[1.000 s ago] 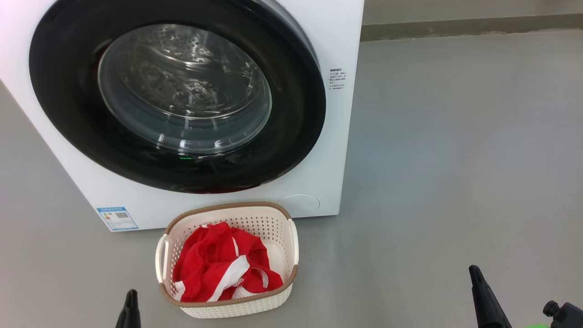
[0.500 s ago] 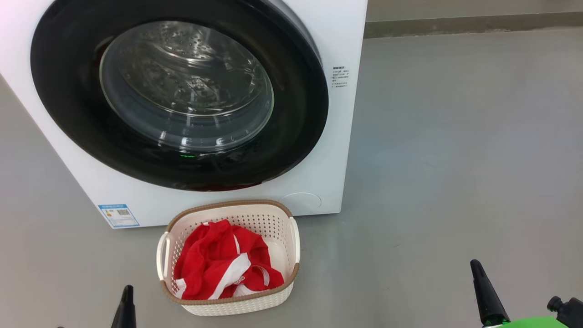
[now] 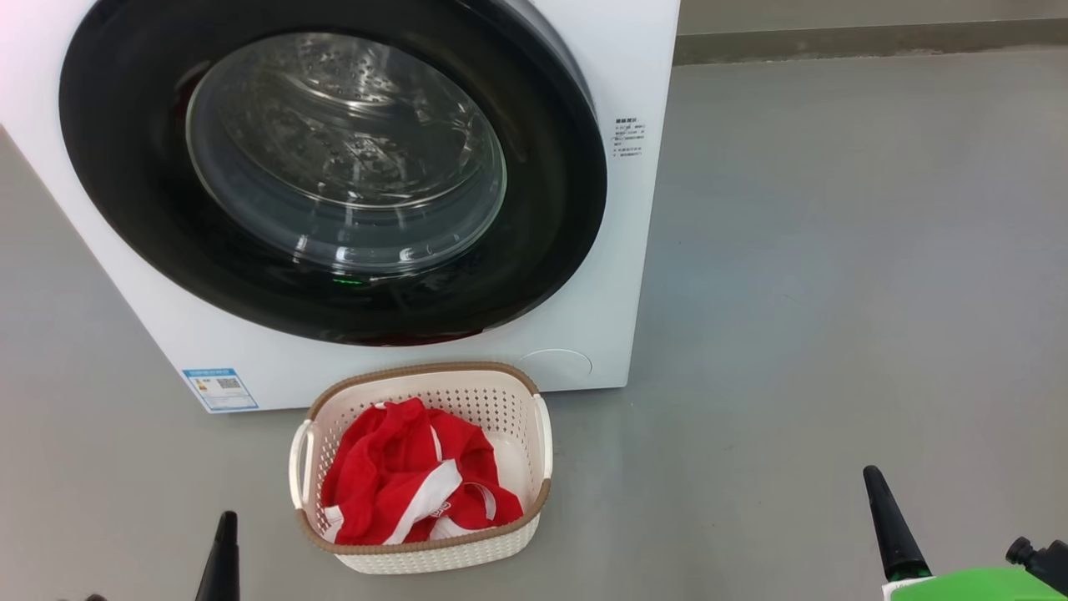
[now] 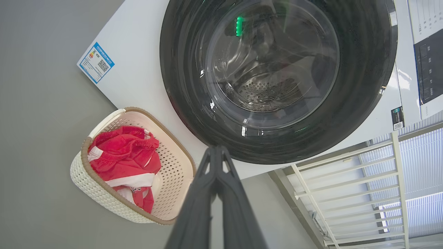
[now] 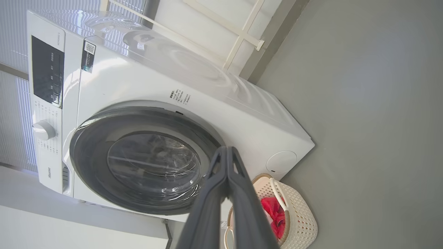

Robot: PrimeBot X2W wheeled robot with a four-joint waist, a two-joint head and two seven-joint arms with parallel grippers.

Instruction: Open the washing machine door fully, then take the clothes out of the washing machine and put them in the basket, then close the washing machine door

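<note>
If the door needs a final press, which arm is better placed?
Probably left: the left gripper sits in front of the washing machine door, while the right gripper is out past the washing machine.

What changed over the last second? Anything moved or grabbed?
Mainly the head camera shifted, sliding the scene slightly up; the left hand and right hand, shut and empty, show a little higher. Nothing gripped or released. The washing machine door stays closed, clothes in the basket.

Soft, bright daylight in your pictures, shiny glare on the washing machine door (image 3: 334, 167), curvy wrist-view edges.
</note>
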